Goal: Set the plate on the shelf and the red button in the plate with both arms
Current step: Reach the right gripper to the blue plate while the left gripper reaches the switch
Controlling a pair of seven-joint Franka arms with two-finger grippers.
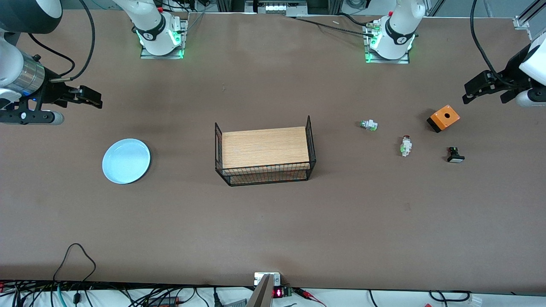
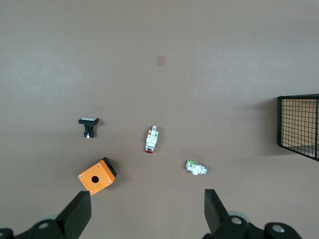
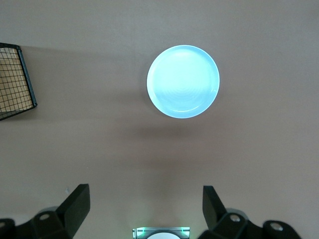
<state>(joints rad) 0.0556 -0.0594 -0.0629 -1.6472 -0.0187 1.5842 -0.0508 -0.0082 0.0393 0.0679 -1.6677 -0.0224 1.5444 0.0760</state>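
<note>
Now | plate (image 1: 126,161), red button (image 1: 406,145) untouched | both claws open, aloft

A wire basket (image 1: 265,155) with a wooden floor sits mid-desk (image 1: 273,230). The pale blue plate (image 1: 126,160) lies toward the right arm's end; the red button (image 1: 406,146) lies toward the left arm's, between a white-green part (image 1: 369,125) and a black button (image 1: 455,155), near an orange box (image 1: 443,118). The right gripper (image 1: 90,97) and the left gripper (image 1: 480,87) hang open above the desk.

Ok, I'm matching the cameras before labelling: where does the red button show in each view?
Front view: the red button lies on the table toward the left arm's end, between the white-green part and the black button.
Left wrist view: near the picture's middle.
Right wrist view: not in it.
Shared landmark: the wire basket, at the edge of both wrist views.
</note>
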